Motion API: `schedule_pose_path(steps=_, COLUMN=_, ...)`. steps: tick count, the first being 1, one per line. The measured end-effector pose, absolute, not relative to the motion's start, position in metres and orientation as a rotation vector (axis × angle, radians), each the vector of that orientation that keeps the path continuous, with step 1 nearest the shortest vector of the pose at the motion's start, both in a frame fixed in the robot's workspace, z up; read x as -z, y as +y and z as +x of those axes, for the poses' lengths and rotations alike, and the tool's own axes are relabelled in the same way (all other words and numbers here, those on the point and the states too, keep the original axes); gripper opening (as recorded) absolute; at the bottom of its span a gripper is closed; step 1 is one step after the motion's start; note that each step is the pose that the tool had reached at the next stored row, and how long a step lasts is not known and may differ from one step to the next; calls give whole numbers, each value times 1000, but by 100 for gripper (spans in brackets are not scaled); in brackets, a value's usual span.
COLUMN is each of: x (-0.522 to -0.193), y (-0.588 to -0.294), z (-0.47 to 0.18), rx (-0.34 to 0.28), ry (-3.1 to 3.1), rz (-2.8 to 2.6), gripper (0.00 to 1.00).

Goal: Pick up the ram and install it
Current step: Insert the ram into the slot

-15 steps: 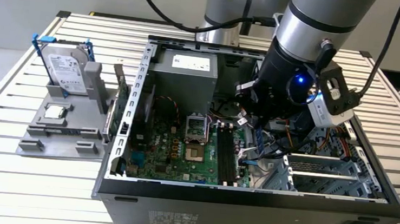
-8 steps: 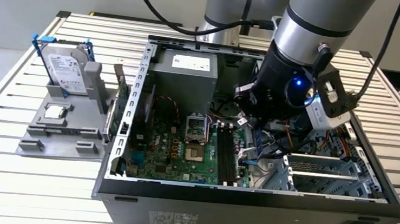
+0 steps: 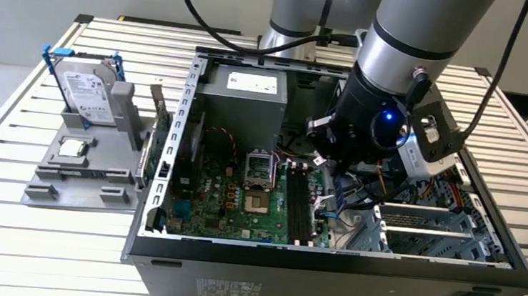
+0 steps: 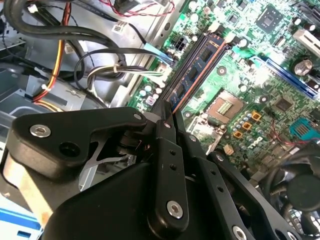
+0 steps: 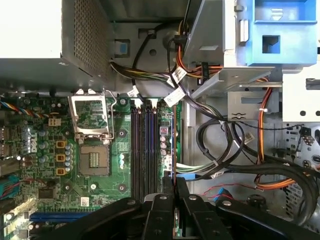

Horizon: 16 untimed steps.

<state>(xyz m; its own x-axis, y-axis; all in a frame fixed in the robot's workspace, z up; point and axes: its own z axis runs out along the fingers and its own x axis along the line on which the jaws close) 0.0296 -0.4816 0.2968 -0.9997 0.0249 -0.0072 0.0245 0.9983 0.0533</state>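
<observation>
Even, diffuse light is cast over the slatted counter (image 3: 16, 133) in the exterior view, and only soft shadows are thrown beside the open computer case (image 3: 330, 265). A small blue glow is seen on the arm's wrist (image 3: 388, 118). In the first wrist view the power supply box (image 5: 30, 30) is washed out to near white, while the cable bay is left dim. In the second wrist view the black pincer (image 4: 167, 112) is rendered sharp and in focus, and the motherboard (image 4: 260, 75) beyond is no sharper.
</observation>
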Motion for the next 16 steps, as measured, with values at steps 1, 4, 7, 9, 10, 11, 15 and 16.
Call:
schedule_pose_path(steps=1, x=-296, y=-482, z=29, rx=-83, ry=3132, rz=39, gripper=0)
schedule_pose_path(steps=4, x=-294, y=-481, z=29, rx=-83, ry=3132, rz=39, gripper=0)
schedule_pose_path(steps=7, x=-291, y=-481, z=29, rx=-83, ry=3132, rz=39, gripper=0)
schedule_pose_path(steps=9, x=-290, y=-481, z=28, rx=-82, ry=3132, rz=38, gripper=0)
schedule_pose_path(steps=10, x=-289, y=-481, z=28, rx=-82, ry=3132, rz=38, gripper=0)
schedule_pose_path(steps=11, x=-288, y=-481, z=27, rx=-82, ry=3132, rz=38, gripper=0)
schedule_pose_path(steps=15, x=-285, y=-481, z=26, rx=-82, ry=3133, rz=34, gripper=0)
schedule_pose_path(steps=16, x=-285, y=-481, z=25, rx=-82, ry=3133, rz=32, gripper=0)
